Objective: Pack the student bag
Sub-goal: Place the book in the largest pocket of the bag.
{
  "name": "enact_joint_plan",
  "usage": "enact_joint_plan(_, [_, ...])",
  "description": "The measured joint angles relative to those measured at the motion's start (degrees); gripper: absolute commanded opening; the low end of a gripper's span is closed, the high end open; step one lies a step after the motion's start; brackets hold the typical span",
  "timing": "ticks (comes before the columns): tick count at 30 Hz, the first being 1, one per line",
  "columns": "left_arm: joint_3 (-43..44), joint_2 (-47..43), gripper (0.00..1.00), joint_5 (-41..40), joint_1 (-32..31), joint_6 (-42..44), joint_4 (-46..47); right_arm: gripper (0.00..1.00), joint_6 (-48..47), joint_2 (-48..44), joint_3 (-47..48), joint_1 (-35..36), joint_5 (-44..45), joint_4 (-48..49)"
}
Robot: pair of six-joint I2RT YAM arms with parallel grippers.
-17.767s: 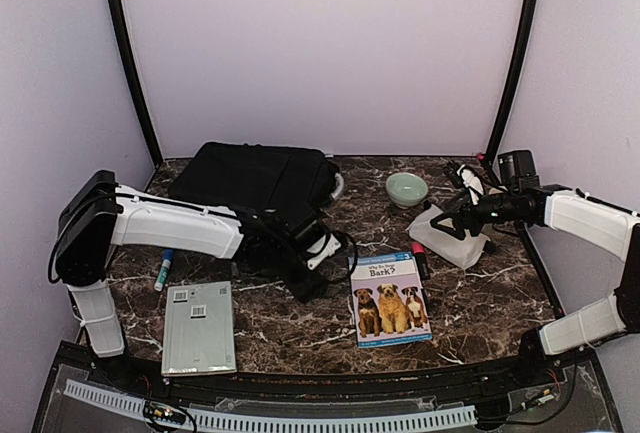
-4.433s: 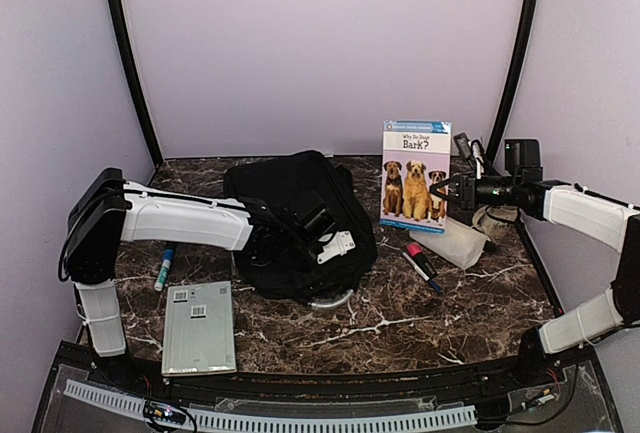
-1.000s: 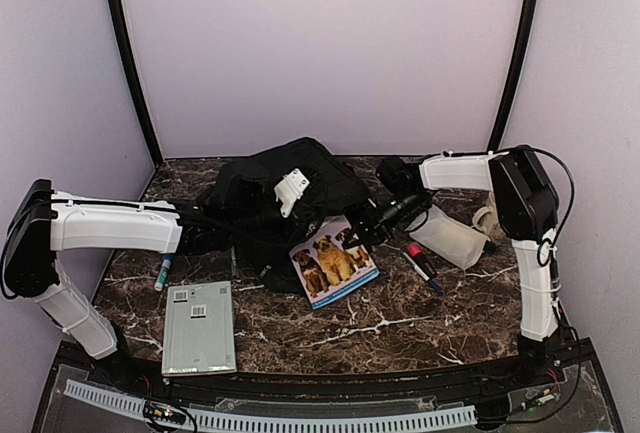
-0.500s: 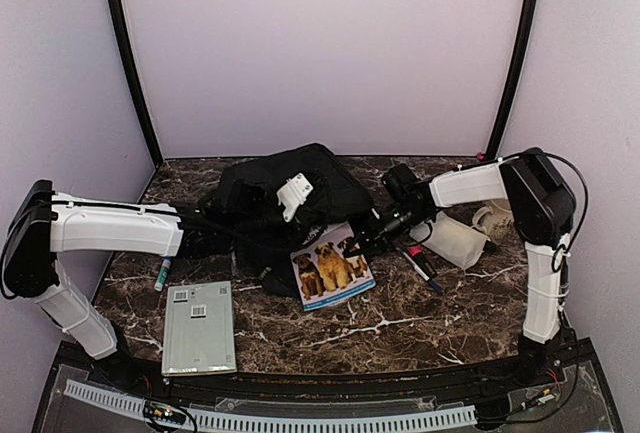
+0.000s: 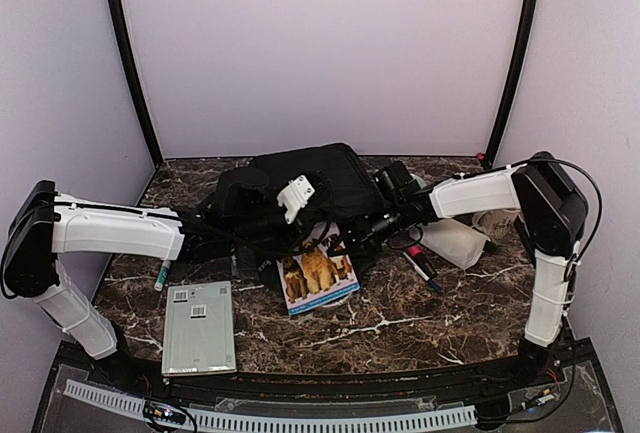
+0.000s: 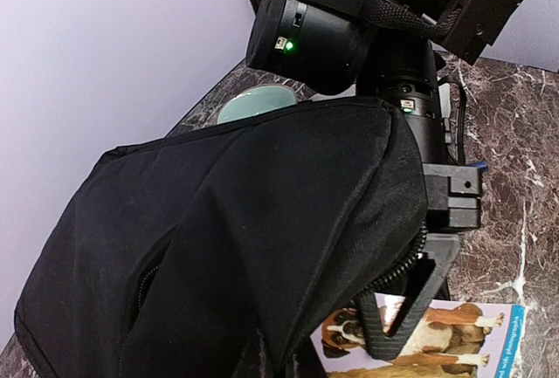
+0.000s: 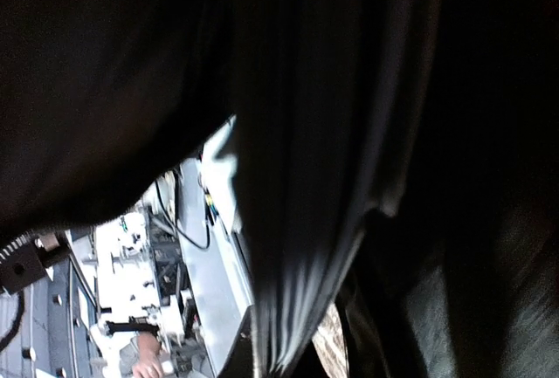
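On the marble table, a dog book lies tilted just on the near side of the right hand, its far corner reaching it. A red-capped marker and a translucent pouch lie to that hand's right. A grey barcoded case and a teal marker lie nearer and left of the left hand. A pale green bowl sits beyond it.

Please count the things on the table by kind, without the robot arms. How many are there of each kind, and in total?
Backpack: 1
Dog book: 1
Grey pad: 1
Markers: 2, teal marker and red marker
Pouch: 1
Bowl: 1
Total: 7
A pale thing behind the pouch is too unclear to count.
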Motion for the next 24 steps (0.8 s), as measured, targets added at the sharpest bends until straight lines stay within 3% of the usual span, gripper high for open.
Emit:
enact_joint_plan(6, [-0.1,0.0,0.00,0.9,-0.2,1.1,0.8,0.07,5.8,0.4,-2.9,-2.0,0.0,7.3])
enact_joint_plan(10, [-0.3,0.0,0.00,0.8,-0.3,1.7,0.9,0.21,6.4,2.2,-3.0,-2.6,1.0,7.6])
enact_joint_plan(16, [-0.5,0.0,0.00,0.6,-0.6,2.2,0.9,0.43,3.3,2.8,-2.9,-3.0,6.9,5.0])
enact_joint_plan(24, [-0.5,0.0,0.00,-1.0,-1.1,2.3,1.1,0.56,-1.7,0.3,-4.8,-2.8,12.0,2.0])
